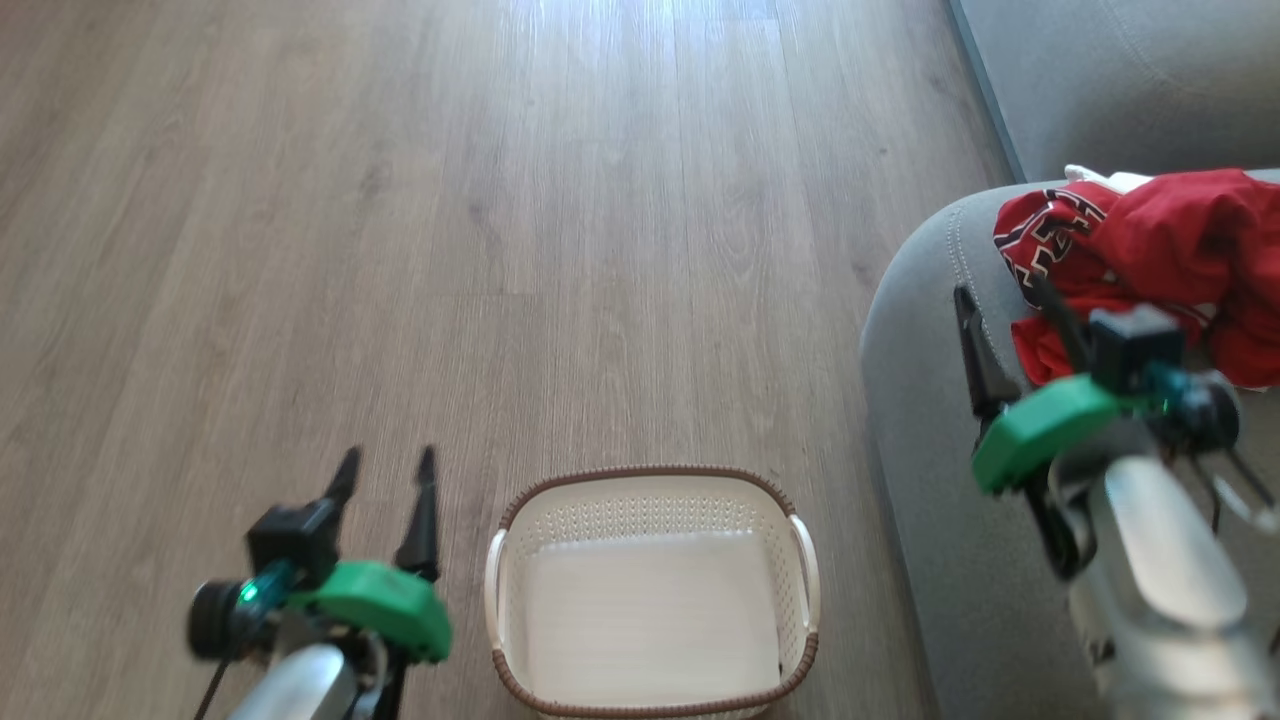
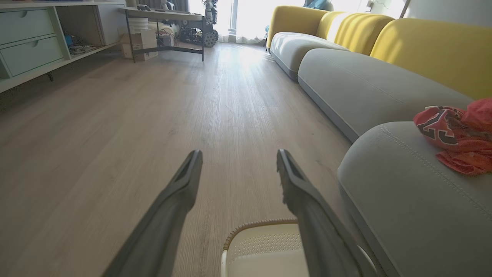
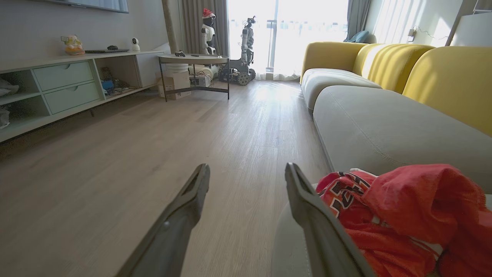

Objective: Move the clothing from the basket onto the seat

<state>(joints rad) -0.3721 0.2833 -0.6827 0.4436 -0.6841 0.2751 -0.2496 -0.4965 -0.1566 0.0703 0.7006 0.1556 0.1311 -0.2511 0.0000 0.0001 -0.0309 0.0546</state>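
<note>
The clothing (image 1: 1170,240) lies in a crumpled red heap on the rounded end of the grey seat (image 1: 920,400). The jersey's black-and-white numerals are on the heap's left side, a plain red piece is bunched over the right, and a bit of white shows behind. The right pincer (image 1: 1003,290) hangs over that seat end with its jaws wide apart and nothing between them. One finger is above the seat's stitched edge and the other is at the heap's near-left border; whether it touches the cloth I cannot tell. The basket (image 1: 650,478) stands on the wooden floor (image 1: 400,200) just beside the seat, its whole pale bottom in sight. The left pincer (image 1: 389,455) is left of the basket, above the floor, likewise spread open and gripping nothing. Yellow backrests (image 3: 442,73) run along the sofa beyond, and a low cabinet (image 3: 65,84) lines the opposite wall.
</note>
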